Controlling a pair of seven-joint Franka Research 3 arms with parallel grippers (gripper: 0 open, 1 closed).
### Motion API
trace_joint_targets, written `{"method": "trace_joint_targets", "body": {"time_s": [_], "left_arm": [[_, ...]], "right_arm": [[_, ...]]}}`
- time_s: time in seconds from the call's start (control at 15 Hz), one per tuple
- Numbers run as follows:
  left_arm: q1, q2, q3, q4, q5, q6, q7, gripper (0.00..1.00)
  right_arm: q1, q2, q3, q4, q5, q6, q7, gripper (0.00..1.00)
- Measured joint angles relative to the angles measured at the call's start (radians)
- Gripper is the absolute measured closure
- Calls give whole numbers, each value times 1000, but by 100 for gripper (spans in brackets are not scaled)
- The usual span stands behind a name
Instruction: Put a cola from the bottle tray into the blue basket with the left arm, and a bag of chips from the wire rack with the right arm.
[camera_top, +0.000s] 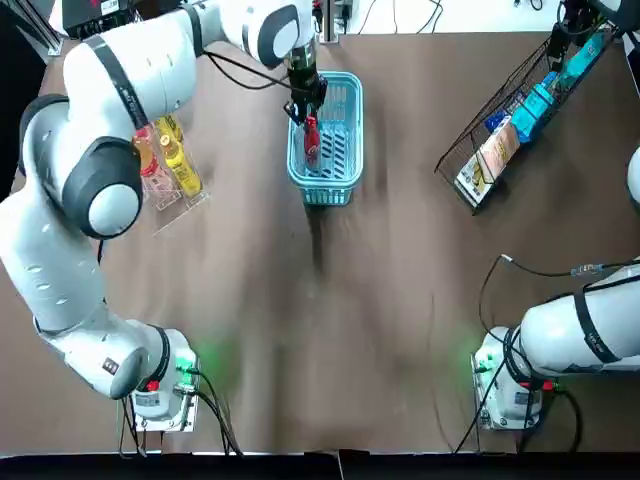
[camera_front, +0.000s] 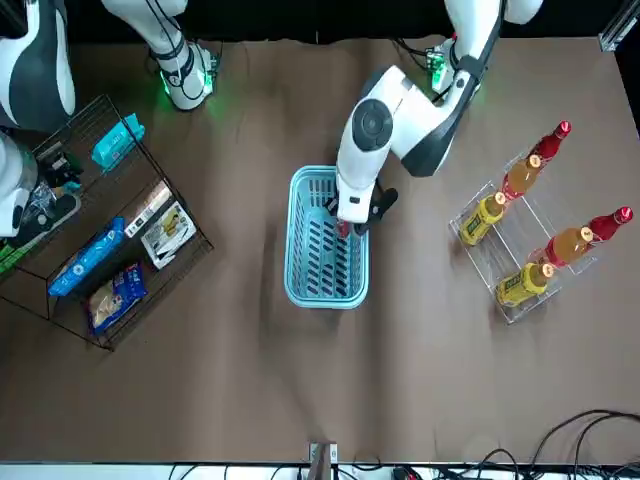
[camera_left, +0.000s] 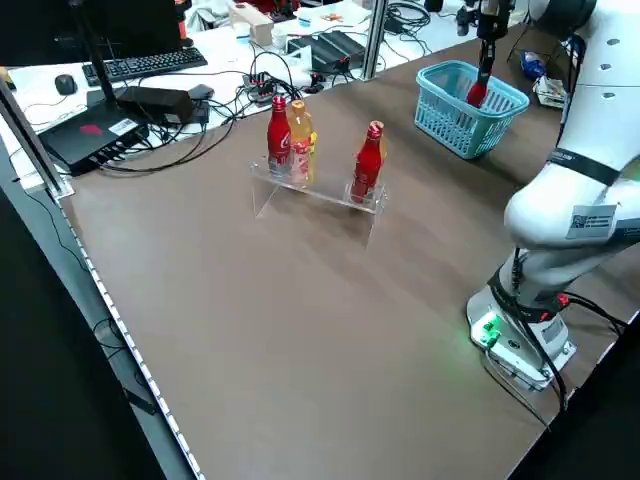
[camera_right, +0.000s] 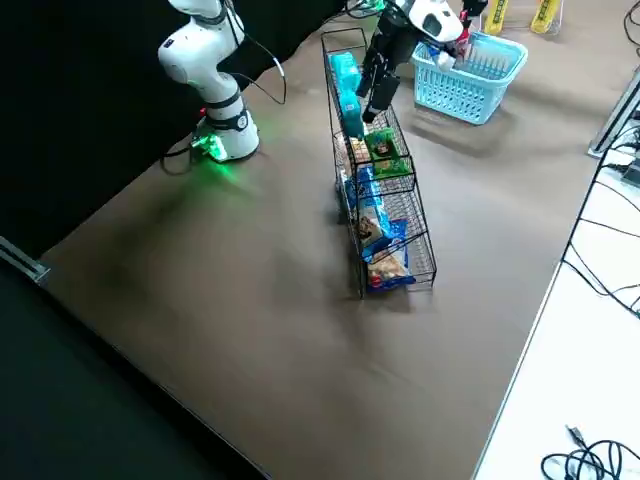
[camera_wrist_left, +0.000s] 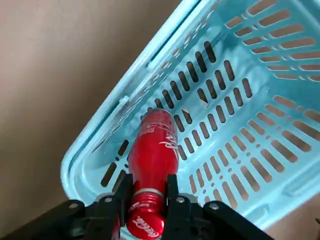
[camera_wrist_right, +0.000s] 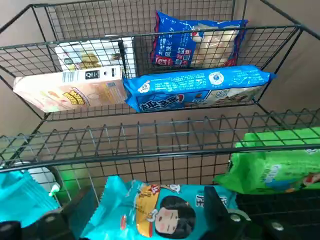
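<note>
Right, the left gripper (camera_wrist_left: 147, 200) is pinching the cola (camera_wrist_left: 152, 145) by its neck, just under the cap. The bottle hangs upright inside the blue basket (camera_top: 325, 190), at the upper middle of the top view. The step in hand, as I read it, is the set-down. Lower straight until the base sits on the slotted floor. Then spread the fingers only enough to clear the neck and lift vertically. The bottle is tall and narrow, so any sideways drag on the way out could tip it. It hangs close to one basket wall, so keep your wrist off the rim.

The right gripper (camera_wrist_right: 146, 220) is at the wire rack (camera_top: 480, 110), upper right of the top view. Its fingers are spread on either side of a teal bag of chips (camera_wrist_right: 165, 200). Close gently on the bag, not the wire.

The left wrist view gives you the neck grip and how near the base is to the wall, which the top view hides beneath the wrist. Whether the base touches the floor I cannot tell from any view. The front view shows the bottle tray (camera_front: 520, 305) unobstructed at its right, where the top view has the left arm across part of it. Only the right wrist view shows the bag between the fingers.
</note>
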Motion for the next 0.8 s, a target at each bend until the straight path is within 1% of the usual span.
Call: {"method": "trace_joint_targets", "body": {"time_s": [0.27,0.53,0.6,0.8], "left_arm": [[-3,44,-6,1,0,20,2,68],[-15,59,-8,1,0,20,3,67],[-20,63,-8,2,0,20,4,51],[-21,63,-8,9,0,20,5,23]], "right_arm": [[4,6,0,6,-18,-3,-34,3],[44,25,1,6,-74,-6,-38,5],[55,35,1,6,-84,-8,-38,8],[56,45,1,5,-93,-8,-59,11]]}}
